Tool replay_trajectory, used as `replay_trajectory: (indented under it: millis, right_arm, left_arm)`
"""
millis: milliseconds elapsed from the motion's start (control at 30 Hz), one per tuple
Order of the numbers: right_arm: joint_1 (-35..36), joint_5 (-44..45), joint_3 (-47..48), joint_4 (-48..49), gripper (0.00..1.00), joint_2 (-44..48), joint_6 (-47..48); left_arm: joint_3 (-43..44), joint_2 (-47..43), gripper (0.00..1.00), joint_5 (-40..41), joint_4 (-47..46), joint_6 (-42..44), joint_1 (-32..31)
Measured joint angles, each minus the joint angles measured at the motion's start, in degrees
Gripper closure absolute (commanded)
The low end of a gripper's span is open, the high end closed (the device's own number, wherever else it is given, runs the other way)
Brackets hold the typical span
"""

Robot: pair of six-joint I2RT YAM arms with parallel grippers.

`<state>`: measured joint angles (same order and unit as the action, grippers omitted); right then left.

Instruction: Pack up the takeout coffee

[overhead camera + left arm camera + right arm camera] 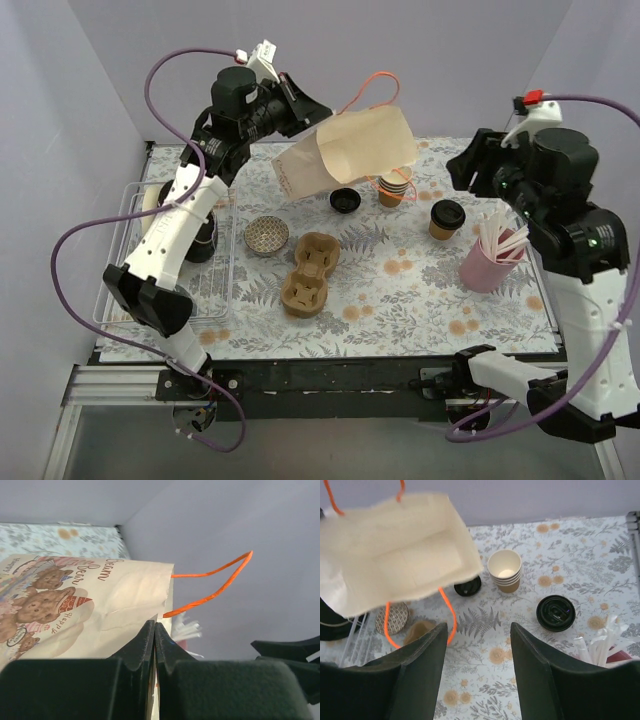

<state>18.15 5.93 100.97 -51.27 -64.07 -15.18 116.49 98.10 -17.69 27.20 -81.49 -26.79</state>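
Silver wire rack (118,262) sits along the desk's left edge with a dark rounded object in it, mostly hidden by the left arm. Above the middle of the back edge, the left gripper (155,628) is pinched tight on the rim of a cream paper bag with orange cord handles (350,148), holding it in the air, tilted, mouth toward the right. The left wrist view shows cartoon bears printed on the bag and the words "Cream Bear"; the smaller lettering is too fine to read. Its inside looks bare from the right wrist camera.

On the floral-patterned desk (400,300), a round woven disc (267,236) lies near a brown moulded-pulp cup carrier (310,272). Further back are a loose black plastic lid (467,586) and a stack of lidless paper cups (505,570), partly behind the bag from above.

Right of that stack, the cream-tan paper cup with a black lid (447,219) stands upright toward the far-right corner. Near the right edge, a pink cup (488,264) holds white sticks. The right gripper (478,628) hangs above with fingers spread wide, gripping nothing.
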Motion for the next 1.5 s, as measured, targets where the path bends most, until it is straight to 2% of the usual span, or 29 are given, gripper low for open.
replay_trajectory:
  millis: [200, 433, 633, 800, 933, 1033, 1133, 1167, 1400, 1500]
  right_arm:
    - [0.0, 4.3, 4.6, -0.1, 0.37, 5.1, -2.1]
    - [0.0, 6.0, 3.3, -2.3, 0.36, 5.9, -1.9]
    - [0.0, 5.5, 2.4, -4.8, 0.36, 5.3, 1.0]
    - [0.0, 3.9, 0.3, -5.4, 0.37, 6.4, 2.3]
    - [0.0, 3.7, 0.1, -5.7, 0.37, 6.3, 2.5]
    - [0.0, 3.5, 0.1, -5.8, 0.38, 5.9, 1.7]
    - [0.0, 3.0, -1.5, -5.1, 0.38, 6.0, 0.0]
    - [0.0, 2.6, -2.9, -5.2, 0.38, 6.4, -0.5]
    - [0.0, -0.8, -8.9, -6.0, 0.39, 7.4, -2.4]
    - [0.0, -1.8, -9.7, -6.0, 0.41, 7.7, -3.0]
  left_arm:
    - [-10.3, -5.4, 1.00, -4.2, -4.7, -5.5, -7.6]
    - [-19.0, -6.8, 1.00, -5.2, -9.9, -13.7, -15.9]
    - [-25.8, -7.8, 1.00, -3.5, -13.5, -18.9, -17.2]
    - [-31.1, -8.0, 1.00, -2.0, -12.1, -17.3, -17.2]
    - [-33.8, -8.5, 0.71, -2.3, -11.6, -13.6, -17.2]
    - [-34.6, -9.1, 0.56, -2.6, -9.2, -10.0, -17.2]
    - [-34.6, -10.6, 0.48, -2.6, -6.3, -6.3, -17.2]
    - [-34.6, -11.5, 0.41, -2.4, -5.2, -5.2, -17.2]
    - [-34.1, -17.5, 0.28, 4.0, 3.7, 1.9, -17.2]
    - [-33.6, -20.0, 0.28, 10.0, 9.2, 4.0, -17.2]
